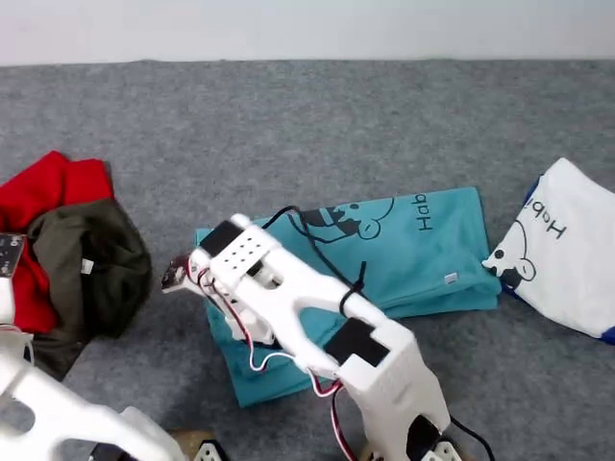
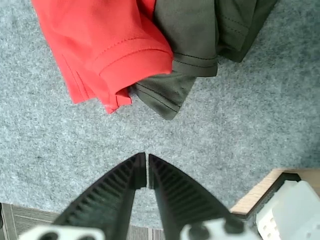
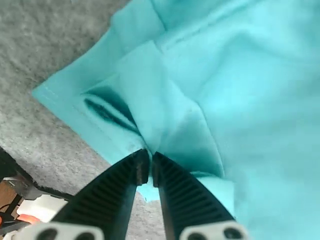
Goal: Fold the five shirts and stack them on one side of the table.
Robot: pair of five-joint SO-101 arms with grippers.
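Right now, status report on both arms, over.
Left gripper shut, empty, near red shirt and olive shirt. Right gripper shut on teal shirt edge. Beside it lies white shirt, not blocking.

You have bare grey table (image 1: 288,125) along the far side and between the clothes heap (image 1: 86,250) and the teal shirt (image 1: 423,245); the right arm (image 1: 317,307) blocks that shirt's near corner.

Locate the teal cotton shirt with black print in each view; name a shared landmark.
High view: teal cotton shirt lies centre, under the right arm.
Right wrist view: spread just beyond the right claw, corner on the grey felt table cover.
Left wrist view: crumpled red shirt and olive shirt instead.
Shared landmark: that grey felt.
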